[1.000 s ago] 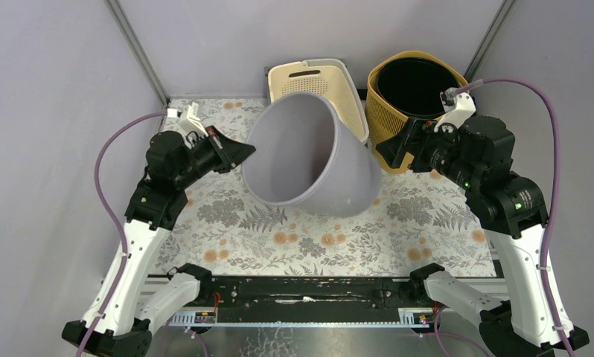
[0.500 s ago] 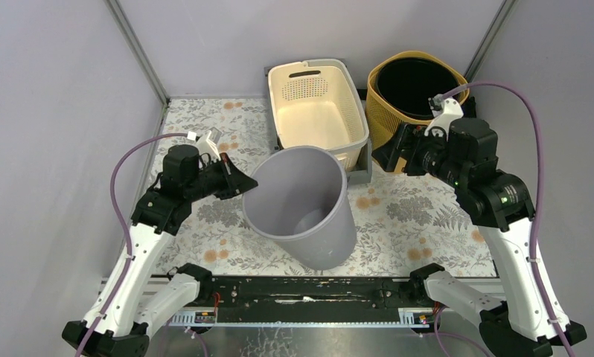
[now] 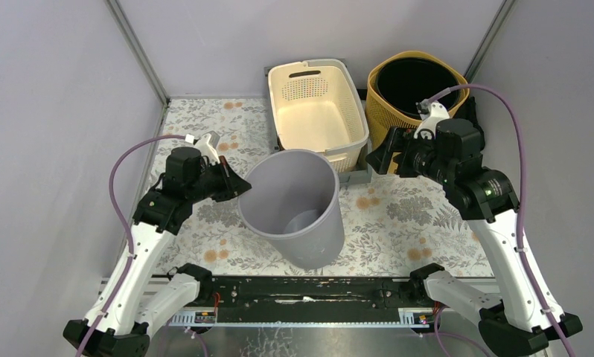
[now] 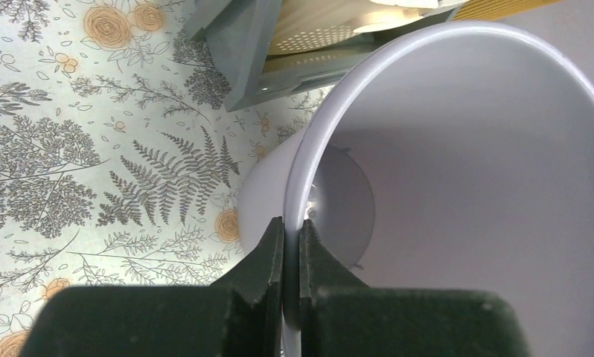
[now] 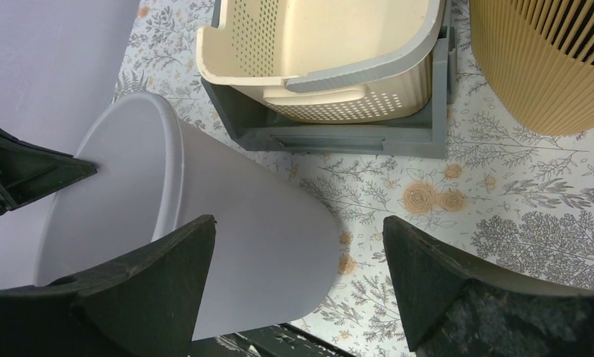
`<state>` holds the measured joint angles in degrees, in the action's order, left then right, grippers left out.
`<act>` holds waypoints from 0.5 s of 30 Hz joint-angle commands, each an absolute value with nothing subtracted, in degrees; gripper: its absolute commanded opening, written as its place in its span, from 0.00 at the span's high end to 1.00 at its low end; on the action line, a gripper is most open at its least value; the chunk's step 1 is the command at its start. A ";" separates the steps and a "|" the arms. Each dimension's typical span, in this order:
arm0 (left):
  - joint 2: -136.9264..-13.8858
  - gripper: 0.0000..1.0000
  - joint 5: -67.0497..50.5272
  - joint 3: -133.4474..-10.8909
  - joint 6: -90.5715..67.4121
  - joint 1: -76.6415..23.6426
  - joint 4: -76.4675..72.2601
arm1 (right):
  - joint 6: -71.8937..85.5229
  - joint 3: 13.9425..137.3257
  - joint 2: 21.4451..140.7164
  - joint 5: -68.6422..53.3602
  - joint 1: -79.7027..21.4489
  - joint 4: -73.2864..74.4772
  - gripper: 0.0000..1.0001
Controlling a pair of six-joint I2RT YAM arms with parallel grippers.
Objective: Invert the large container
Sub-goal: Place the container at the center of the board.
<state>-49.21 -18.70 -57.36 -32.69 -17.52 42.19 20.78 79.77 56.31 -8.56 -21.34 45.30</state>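
Plastic this thin should make the grey container (image 3: 294,204), sitting mouth-up on the desk (image 3: 420,216) before the cream basket (image 3: 316,104), light, stiff and slick, so its rim (image 4: 297,186), pinched between the left fingers (image 4: 257,275), suits as a hold; right fingers (image 5: 167,275) hang spread.

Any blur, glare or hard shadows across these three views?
Top external: sharp, evenly lit, no glare or hard shadows on the grey bin. Left wrist: left jaws at the bottom edge are out of focus; small bright glint inside the bin. Right wrist: right jaws dark and soft-edged, cream basket crisp.
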 commanded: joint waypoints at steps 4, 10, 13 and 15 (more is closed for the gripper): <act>-48.52 1.00 -16.07 -53.74 -32.11 -17.58 40.66 | 20.31 78.78 56.60 -10.27 -21.65 41.10 0.09; -46.34 1.00 -18.19 -45.97 -36.83 -17.58 32.94 | 20.56 77.62 57.09 -10.97 -21.67 40.02 0.09; -45.86 1.00 -18.61 -42.54 -38.42 -17.58 29.71 | 20.57 77.29 57.31 -11.40 -21.66 39.84 0.09; -45.80 1.00 -18.42 -40.51 -39.27 -17.58 27.92 | 20.56 76.95 57.30 -11.49 -21.67 39.61 0.09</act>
